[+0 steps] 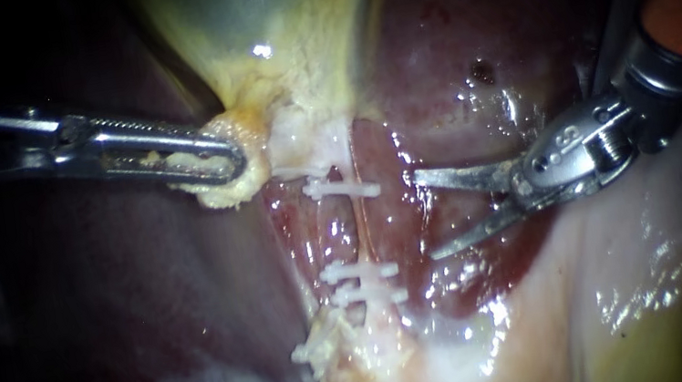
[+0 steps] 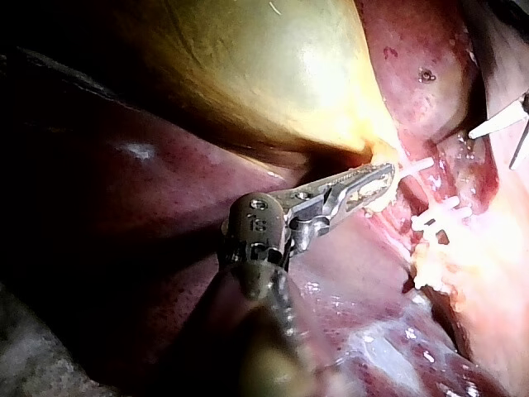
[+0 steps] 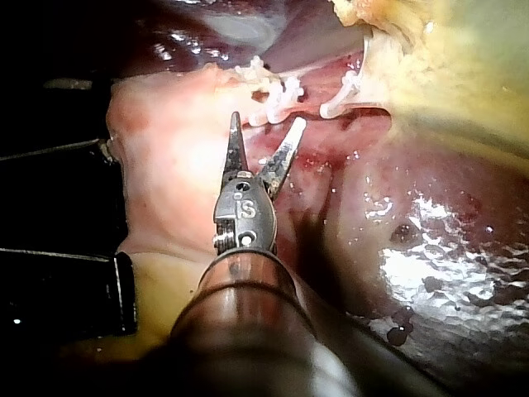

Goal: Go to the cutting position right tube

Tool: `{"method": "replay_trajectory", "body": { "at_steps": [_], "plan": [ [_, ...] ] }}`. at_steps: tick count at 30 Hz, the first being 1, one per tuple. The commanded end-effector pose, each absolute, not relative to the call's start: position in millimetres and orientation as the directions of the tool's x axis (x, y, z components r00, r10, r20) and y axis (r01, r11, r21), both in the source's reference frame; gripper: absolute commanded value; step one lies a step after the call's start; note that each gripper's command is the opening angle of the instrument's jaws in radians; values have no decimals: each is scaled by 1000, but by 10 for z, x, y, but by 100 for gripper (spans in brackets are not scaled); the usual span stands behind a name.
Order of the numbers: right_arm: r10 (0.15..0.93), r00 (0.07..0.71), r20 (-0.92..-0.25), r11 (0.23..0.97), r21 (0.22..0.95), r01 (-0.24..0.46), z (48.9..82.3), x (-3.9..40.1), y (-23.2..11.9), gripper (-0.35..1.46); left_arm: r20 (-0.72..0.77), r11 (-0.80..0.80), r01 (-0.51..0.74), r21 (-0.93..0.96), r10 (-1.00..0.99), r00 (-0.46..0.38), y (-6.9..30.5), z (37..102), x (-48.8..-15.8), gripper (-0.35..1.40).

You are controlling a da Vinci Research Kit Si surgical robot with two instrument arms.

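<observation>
The dark, orange-collared shaft of my slim steel right instrument (image 1: pixel 423 215) sits closest to the lens, coming in from the upper right; its pincer, two curved blades, stands apart with nothing between them, tips pointing left. Just left of those tips, and not touching them, lies the task's thing: a pale pink, wet tube (image 1: pixel 348 231) running near to far, from the glossy yellow-green gallbladder (image 1: pixel 285 25) at the far end to pale fatty tissue nearer us; whether it is one strand or two side by side I cannot tell. Small white plastic clips (image 1: pixel 343 189) cross it, one far and two close together nearer; the bare stretch between them sits level with the gap of the open blades, so I judge the move to be a short slide leftward, blades across the tube's long axis. The right instrument is plainly the nearer one; my slim grey left instrument (image 1: pixel 211 162), entering from the left, has its toothed pincer clamped on a yellowish lump of tissue at the gallbladder's neck, far and left of the clips. The dark red liver (image 1: pixel 446 44) beneath is slick and soft; room is narrow, bounded by clips at both ends, so a blade tip could snag a clip or nick the liver.
</observation>
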State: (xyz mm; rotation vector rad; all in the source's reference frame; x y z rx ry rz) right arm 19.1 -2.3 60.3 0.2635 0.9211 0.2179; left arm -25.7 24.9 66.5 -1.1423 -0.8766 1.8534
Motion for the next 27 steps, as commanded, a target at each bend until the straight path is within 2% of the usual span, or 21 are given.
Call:
{"method": "replay_trajectory", "body": {
  "at_steps": [1,5,12,17,27],
  "plan": [
    [297,586,-754,946,318,-71,603,192,-24,144,-387,-463,-253,-849,873,-298,249,662,-255,-35],
    [297,586,-754,946,318,-71,603,192,-23,144,-381,-457,-246,-855,874,-300,252,644,-243,-35],
    [298,585,-754,945,319,-69,603,192,-23,144,-376,-444,-262,-857,885,-274,275,575,-210,-35],
    [298,584,-755,944,323,-65,603,194,-23,144,-391,-453,-255,-854,883,-260,280,546,-208,-35],
    [307,577,-756,939,338,-57,610,211,-25,144,-393,-456,-258,-852,882,-259,275,549,-209,-35]
  ]
}}
